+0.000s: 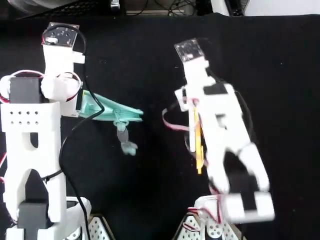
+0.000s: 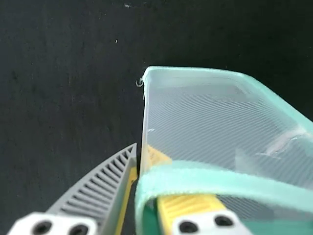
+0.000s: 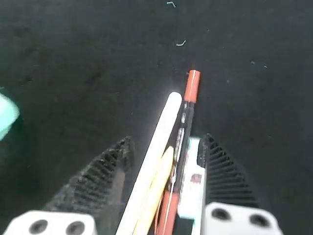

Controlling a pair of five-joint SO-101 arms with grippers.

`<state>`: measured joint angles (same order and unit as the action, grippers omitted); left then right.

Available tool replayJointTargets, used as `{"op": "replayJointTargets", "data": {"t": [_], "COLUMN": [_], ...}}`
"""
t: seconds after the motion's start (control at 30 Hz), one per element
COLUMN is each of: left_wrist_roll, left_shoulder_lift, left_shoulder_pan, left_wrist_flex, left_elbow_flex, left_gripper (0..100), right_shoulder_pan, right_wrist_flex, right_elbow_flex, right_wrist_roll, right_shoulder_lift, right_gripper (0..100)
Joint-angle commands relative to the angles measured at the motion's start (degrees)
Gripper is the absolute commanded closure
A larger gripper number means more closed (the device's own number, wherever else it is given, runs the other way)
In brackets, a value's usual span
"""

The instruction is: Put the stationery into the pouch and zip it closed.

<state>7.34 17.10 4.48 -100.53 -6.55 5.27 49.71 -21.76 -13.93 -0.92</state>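
My left gripper (image 2: 142, 151) is shut on the wall of the pouch (image 2: 215, 122), a clear mesh pouch with a teal border. The yellow finger (image 2: 188, 208) is inside it and the grey finger (image 2: 100, 193) outside. From above, the pouch (image 1: 117, 114) lies sideways beside the left arm, and its zip pull (image 1: 127, 144) trails toward the front. My right gripper (image 3: 166, 144) is closed on a bundle of stationery and holds it above the black cloth: a white pen (image 3: 159, 132), a red pen (image 3: 190, 90), a yellow pencil (image 3: 156, 188) and a small white piece (image 3: 193, 188). The yellow pencil (image 1: 199, 150) shows beside the right arm.
The black cloth (image 1: 280, 75) covers the whole table. Cables (image 1: 172, 125) loop off both arms near the middle. The arm bases (image 1: 200, 227) stand at the front edge.
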Motion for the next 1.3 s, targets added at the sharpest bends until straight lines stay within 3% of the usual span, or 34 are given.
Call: {"op": "replayJointTargets", "data": {"t": [0.0,0.2,0.47,0.83,1.03,1.27], "left_wrist_roll": [0.4,0.4,0.4,0.4,0.4,0.4], "left_shoulder_lift": [0.0,0.1,0.1,0.1,0.1,0.1], "left_shoulder_pan": [0.5,0.5,0.5,0.5,0.5,0.5], "left_wrist_flex": [-0.3,-0.3,-0.3,-0.3,-0.3,-0.3], "left_elbow_flex": [0.7,0.8,0.9,0.9,0.9,0.9], "left_gripper": [97,97,97,97,97,97], "right_shoulder_pan": [-2.4,-3.3,1.6,0.2,2.4,3.7], "right_wrist_flex": [-0.5,-0.5,-0.8,0.1,0.6,-6.2], "right_elbow_flex": [10.9,15.3,15.5,15.3,10.5,3.9], "right_wrist_roll": [0.3,-0.2,-0.2,-0.2,-0.3,-2.6], "right_shoulder_lift": [-12.2,-19.9,-20.6,-18.1,-11.6,-12.5], "right_gripper": [78.3,78.3,78.3,78.4,78.4,78.4]}}
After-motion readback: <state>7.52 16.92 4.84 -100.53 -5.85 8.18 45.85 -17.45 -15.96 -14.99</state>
